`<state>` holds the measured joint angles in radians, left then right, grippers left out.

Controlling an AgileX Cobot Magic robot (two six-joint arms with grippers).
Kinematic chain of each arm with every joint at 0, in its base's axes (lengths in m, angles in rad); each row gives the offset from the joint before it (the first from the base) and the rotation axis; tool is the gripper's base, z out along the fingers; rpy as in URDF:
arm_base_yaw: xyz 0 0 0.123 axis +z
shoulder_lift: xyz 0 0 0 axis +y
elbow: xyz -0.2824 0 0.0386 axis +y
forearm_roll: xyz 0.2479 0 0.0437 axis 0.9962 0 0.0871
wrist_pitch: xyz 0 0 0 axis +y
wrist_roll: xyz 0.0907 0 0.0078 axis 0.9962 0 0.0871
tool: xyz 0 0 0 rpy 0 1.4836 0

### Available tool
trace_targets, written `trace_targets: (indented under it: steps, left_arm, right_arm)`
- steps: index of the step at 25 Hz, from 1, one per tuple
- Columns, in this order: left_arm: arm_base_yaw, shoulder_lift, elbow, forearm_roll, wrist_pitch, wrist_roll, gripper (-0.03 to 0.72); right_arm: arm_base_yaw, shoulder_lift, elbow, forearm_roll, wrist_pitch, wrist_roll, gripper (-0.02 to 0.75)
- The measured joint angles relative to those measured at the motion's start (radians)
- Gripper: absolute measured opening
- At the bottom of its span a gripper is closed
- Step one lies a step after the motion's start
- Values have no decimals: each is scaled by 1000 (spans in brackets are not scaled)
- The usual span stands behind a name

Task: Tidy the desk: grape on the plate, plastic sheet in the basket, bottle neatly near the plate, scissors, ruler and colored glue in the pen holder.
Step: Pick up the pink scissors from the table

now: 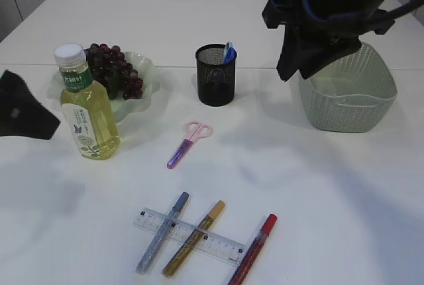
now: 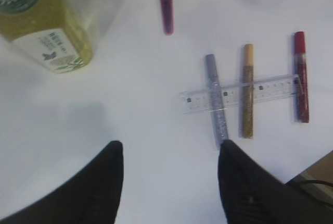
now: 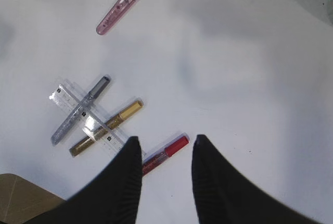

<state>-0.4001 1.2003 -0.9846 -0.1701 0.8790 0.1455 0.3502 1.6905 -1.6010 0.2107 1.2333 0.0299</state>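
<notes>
A green-tea bottle (image 1: pixel 86 103) stands upright beside the pale plate (image 1: pixel 151 76), which holds the dark grapes (image 1: pixel 114 67). The pink scissors (image 1: pixel 189 142) lie mid-table. Near the front edge, a clear ruler (image 1: pixel 189 235) lies across the silver (image 1: pixel 162 232) and gold (image 1: pixel 193 238) glue pens, with a red glue pen (image 1: pixel 255 248) beside them. My left gripper (image 2: pixel 170 146) hangs open over bare table, well to the left of the silver pen (image 2: pixel 216 99). High up, my right gripper (image 3: pixel 167 139) is open and holds nothing; the red pen (image 3: pixel 164 155) shows far below it. The plastic sheet is out of view.
A black mesh pen holder (image 1: pixel 215 75) with a blue item inside stands behind the scissors. A green woven basket (image 1: pixel 348 93) sits at the right, under the right arm (image 1: pixel 331 13). The table's near corner shows in both wrist views.
</notes>
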Motion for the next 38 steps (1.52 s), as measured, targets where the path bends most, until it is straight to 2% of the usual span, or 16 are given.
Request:
trace_targets:
  steps: [5,10,17,23,32,38]
  left_arm:
    - [-79,139,-141,-5,84,-2,412]
    - [-88,308,-325,-8,247,-25,400]
    - [-88,526,-553,-8,338,-110,396]
    - [-88,658,-636,-8,342,-158,396]
    - [-88,822,-787,-8,344,-183,395]
    - [-88,929,-882,3,344,-188,394]
  right_arm:
    - [0,0,0,2,2,13,296]
    - [0,0,0,2,6,14,298]
    - [0,0,0,-59,6,-19,299]
    - [-17,0,0,-165,6,-74,298]
    - [-144,0,0,-142,6,-132,297]
    - [-146,0,0,-121,6,-176,296]
